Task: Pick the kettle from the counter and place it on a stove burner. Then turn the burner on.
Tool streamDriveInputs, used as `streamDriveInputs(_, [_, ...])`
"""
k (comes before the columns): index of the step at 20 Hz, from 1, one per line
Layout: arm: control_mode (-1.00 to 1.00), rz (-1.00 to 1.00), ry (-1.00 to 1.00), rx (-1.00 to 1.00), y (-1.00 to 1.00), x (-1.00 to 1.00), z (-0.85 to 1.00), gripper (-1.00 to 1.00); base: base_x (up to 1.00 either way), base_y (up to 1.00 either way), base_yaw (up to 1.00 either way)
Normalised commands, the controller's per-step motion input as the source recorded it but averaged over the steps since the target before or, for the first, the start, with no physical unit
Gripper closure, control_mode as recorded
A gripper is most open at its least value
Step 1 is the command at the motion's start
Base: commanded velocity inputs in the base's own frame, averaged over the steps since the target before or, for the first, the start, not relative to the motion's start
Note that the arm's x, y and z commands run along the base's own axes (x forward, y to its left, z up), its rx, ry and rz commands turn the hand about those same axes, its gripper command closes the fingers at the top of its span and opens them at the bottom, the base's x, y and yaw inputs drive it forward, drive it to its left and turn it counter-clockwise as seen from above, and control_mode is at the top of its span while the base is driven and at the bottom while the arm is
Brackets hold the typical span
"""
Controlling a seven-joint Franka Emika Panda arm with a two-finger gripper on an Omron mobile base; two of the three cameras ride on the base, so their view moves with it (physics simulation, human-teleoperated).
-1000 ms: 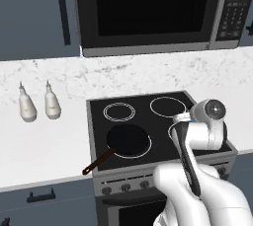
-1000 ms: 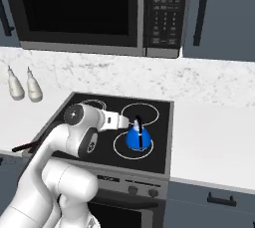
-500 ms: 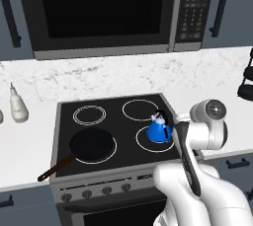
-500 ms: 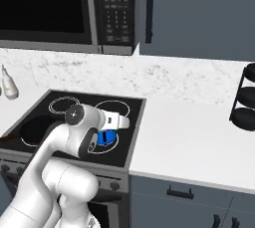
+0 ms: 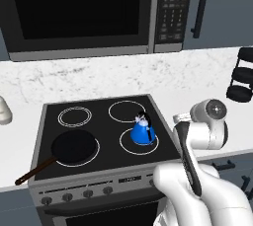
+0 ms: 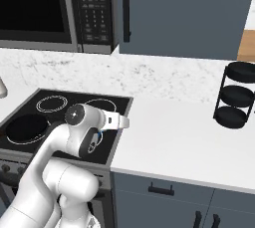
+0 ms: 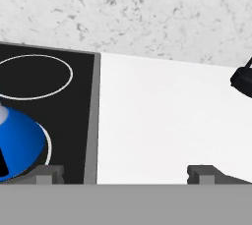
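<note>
Sitting on the stove burner (image 5: 140,141) at the front right, the kettle (image 5: 142,131) is ready to heat, and the fingers (image 7: 47,172) are apart and hold nothing, over the white surface (image 7: 162,116) beside it, so turning the burner on is left.

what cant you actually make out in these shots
- Kettle: in the right base view the arm covers nearly all of it; the hand view cuts it at the left edge.
- Stove knobs: too small to read which is on, left base view.
- White bottle: cut by the left edge.
- Black rack: contents too dark to tell.
</note>
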Motion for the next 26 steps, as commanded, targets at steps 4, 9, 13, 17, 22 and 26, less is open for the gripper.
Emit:
streamDriveInputs(4, [-1.00,0.00,0.00,0.00,0.00,0.00,0.00,-1.00,0.00,0.00,0.00])
streamDriveInputs(9, [-1.00,0.01,-0.02,-0.11,0.62,-0.17,-0.02,-1.00,0.00,0.00,0.00])
streamDriveInputs(13, [-1.00,0.00,-0.02,-0.37,1.00,-0.26,-0.31,-1.00,0.00,0.00,0.00])
streamDriveInputs(17, [-1.00,0.01,-0.04,-0.36,1.00,-0.25,-0.52,-1.00,0.00,0.00,0.00])
streamDriveInputs(22, [-1.00,0.07,0.00,-0.29,1.00,-0.26,-0.76,-1.00,0.00,0.00,0.00])
streamDriveInputs(26, [-1.00,0.10,-0.01,-0.21,1.00,-0.27,-0.97,-1.00,0.00,0.00,0.00])
